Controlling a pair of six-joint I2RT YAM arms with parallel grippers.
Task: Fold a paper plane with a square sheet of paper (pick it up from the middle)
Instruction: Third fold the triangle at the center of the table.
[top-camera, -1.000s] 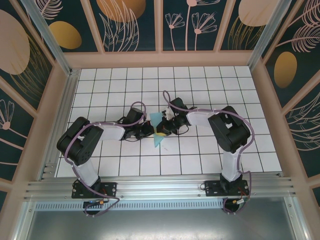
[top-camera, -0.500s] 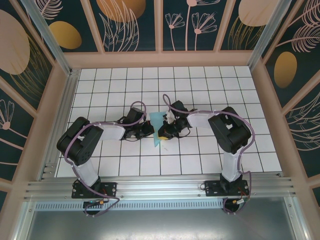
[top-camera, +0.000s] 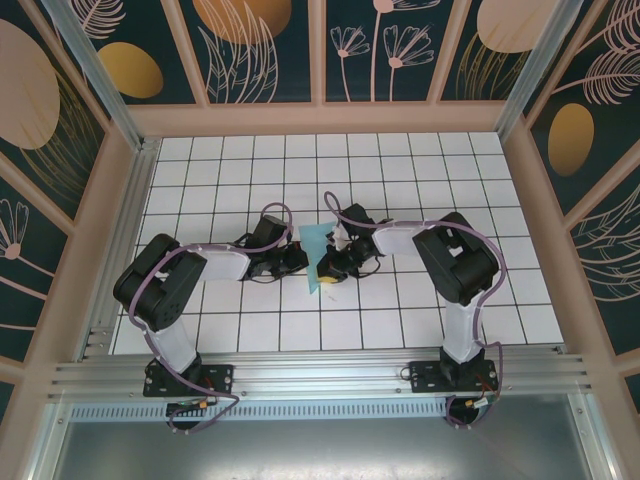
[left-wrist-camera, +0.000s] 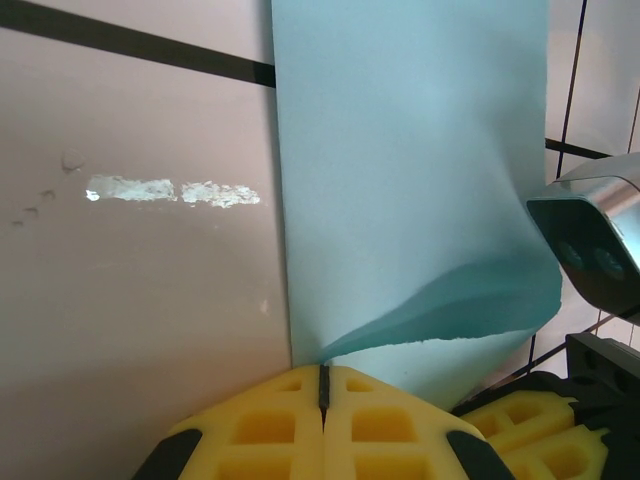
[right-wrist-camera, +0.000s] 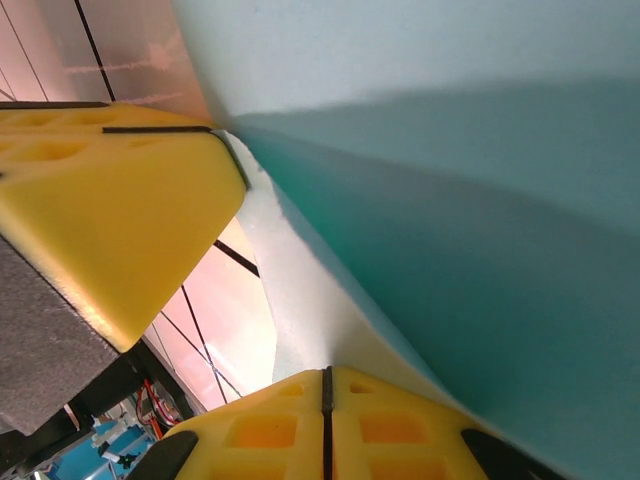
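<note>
Partly folded paper (top-camera: 316, 248) pinched by both grippers at the middle of the tiled table (top-camera: 400, 180).
The turquoise sheet lies mostly flat, with one flap curling up off the tiles at its near end. The left gripper (left-wrist-camera: 323, 375) has its yellow jaws closed on the paper's near edge, and the right gripper (right-wrist-camera: 325, 378) is clamped on a raised fold just beside it. From above, the two black wrists face each other across the sheet and hide its sides. Purple cables (top-camera: 338, 205) loop over the arms, and flower-patterned walls (top-camera: 390, 45) stand around the table.
</note>
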